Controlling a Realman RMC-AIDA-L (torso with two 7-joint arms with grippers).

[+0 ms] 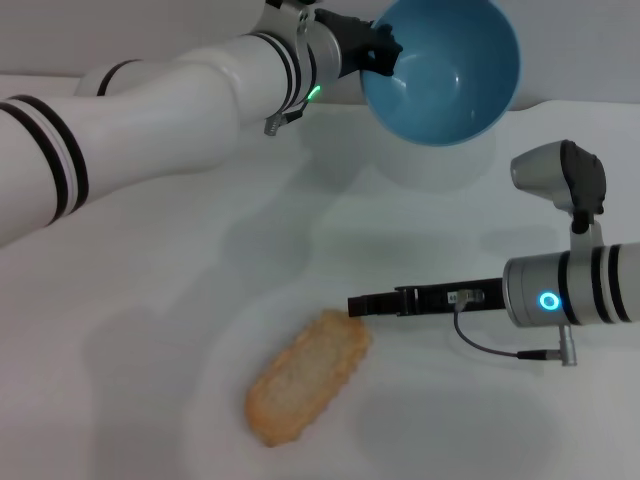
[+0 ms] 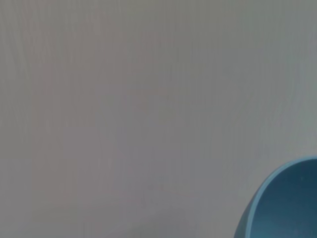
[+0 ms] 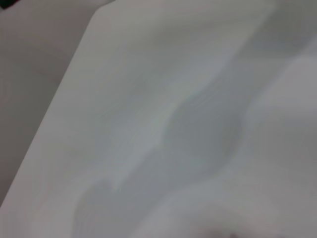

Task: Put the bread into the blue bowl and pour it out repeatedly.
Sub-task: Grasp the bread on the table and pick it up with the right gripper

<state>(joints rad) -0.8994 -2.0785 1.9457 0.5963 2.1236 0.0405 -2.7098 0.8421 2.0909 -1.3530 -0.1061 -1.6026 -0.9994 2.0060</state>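
Golden-tan and matte, the bread [image 1: 305,378] lies flat on the white tabletop [image 1: 130,400], nearest the camera, plain underside up, its outline long with softly scalloped edges. There is one loaf and it lies loose, held by nothing.

Just beyond the bread's far end, the right claw [image 1: 356,304] reaches in level from the right. Its slim black fingers are pressed together into one narrow bar with no gap showing, clenched on nothing, the tip right at the loaf's upper end; whether it touches the crust I cannot tell.

Farther from the bread, up off the tabletop, the left claw [image 1: 378,52] grips the rim of the one blue bowl [image 1: 445,72]. The bowl is round, deep, smooth and glossy, tipped so its empty hollow faces the camera. In the left wrist view only a curved piece of the bowl's rim [image 2: 285,201] shows against the pale tabletop.
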